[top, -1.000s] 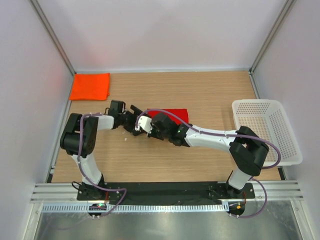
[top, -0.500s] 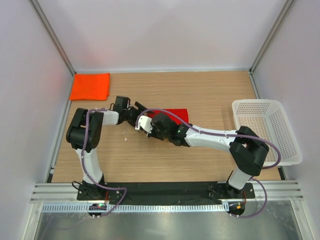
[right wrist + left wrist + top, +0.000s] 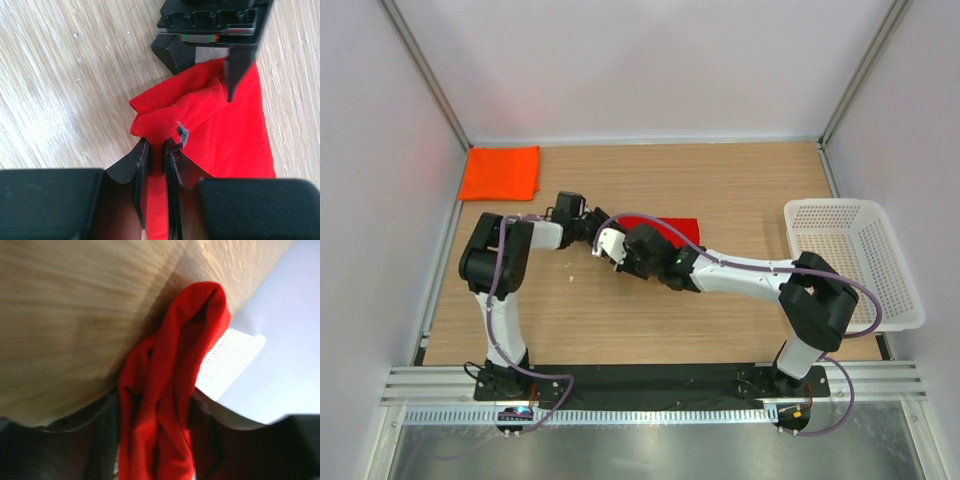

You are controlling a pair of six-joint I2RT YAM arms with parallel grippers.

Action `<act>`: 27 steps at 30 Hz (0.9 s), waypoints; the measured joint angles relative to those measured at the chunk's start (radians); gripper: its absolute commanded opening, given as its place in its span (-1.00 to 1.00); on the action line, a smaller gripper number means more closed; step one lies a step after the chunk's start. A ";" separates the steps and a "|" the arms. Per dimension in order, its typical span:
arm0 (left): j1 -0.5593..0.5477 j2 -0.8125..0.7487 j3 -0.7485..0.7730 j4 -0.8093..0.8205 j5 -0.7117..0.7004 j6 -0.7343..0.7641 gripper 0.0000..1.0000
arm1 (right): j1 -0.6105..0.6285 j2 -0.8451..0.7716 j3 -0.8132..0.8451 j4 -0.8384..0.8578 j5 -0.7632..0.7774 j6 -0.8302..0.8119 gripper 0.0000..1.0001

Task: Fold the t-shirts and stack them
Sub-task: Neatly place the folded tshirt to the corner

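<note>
Red t-shirt (image 3: 235, 135) is pinched at its bunched left corner between the narrow jaws of the right gripper (image 3: 156, 150). The same corner is straddled head-on by the left gripper (image 3: 202, 70) (clamped or not cannot be told). The rest of the cloth is spread rightward. Orange t-shirt (image 3: 500, 172) is parked well apart, far-left.

No writing, label, brand mark, number or sign can be read in any view. The orange t-shirt (image 3: 500, 172) at the counter's far left corner and the red t-shirt (image 3: 240, 135) near the middle of the counter both show plain cloth.
</note>
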 measured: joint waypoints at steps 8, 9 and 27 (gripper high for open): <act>-0.005 0.024 0.023 -0.016 -0.021 0.115 -1.00 | -0.006 -0.005 0.006 -0.022 0.013 0.106 0.55; -0.005 0.024 0.040 -0.034 -0.026 0.140 -1.00 | -0.006 -0.011 0.012 -0.043 0.029 0.125 0.60; -0.004 -0.082 0.548 -0.716 -0.470 0.863 -1.00 | -0.033 -0.621 -0.145 -0.480 0.199 0.583 1.00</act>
